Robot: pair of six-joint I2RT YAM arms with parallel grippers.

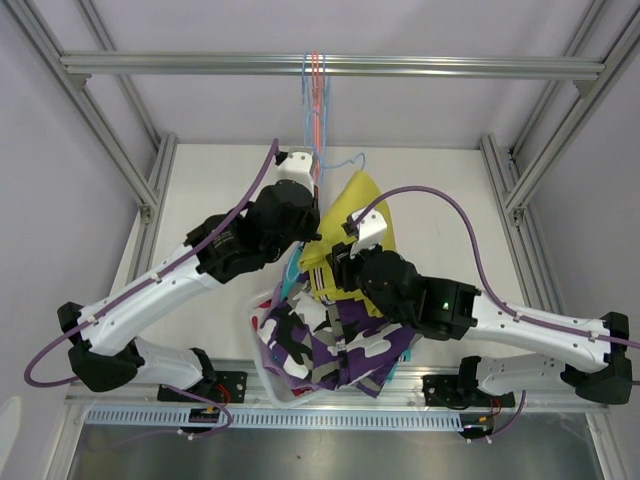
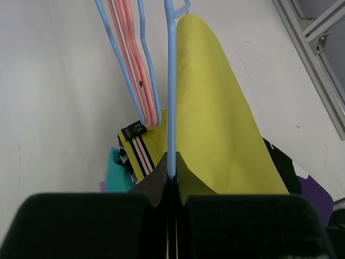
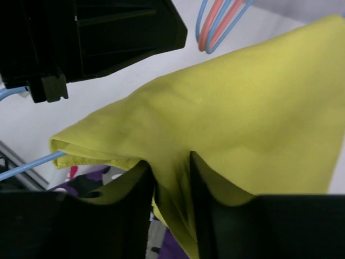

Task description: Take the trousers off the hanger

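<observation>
The mustard yellow trousers (image 1: 357, 203) hang draped over a blue hanger (image 2: 171, 102), between both arms above the table. My left gripper (image 2: 171, 174) is shut on the hanger's thin blue wire, with the yellow cloth (image 2: 221, 129) just to its right. My right gripper (image 3: 171, 168) pinches a fold of the yellow trousers (image 3: 242, 102) between its fingers, below the left gripper's black body (image 3: 102, 32). From above, my right gripper (image 1: 335, 268) sits over the middle of the yellow cloth. A striped side band (image 2: 138, 154) shows at the trousers' waist.
Empty pink and blue hangers (image 1: 315, 85) hang from the top rail (image 1: 450, 66). A white basket (image 1: 262, 345) at the near edge holds camouflage shorts (image 1: 320, 345) and teal shorts (image 2: 116, 174). Frame posts (image 1: 505, 185) stand on both sides.
</observation>
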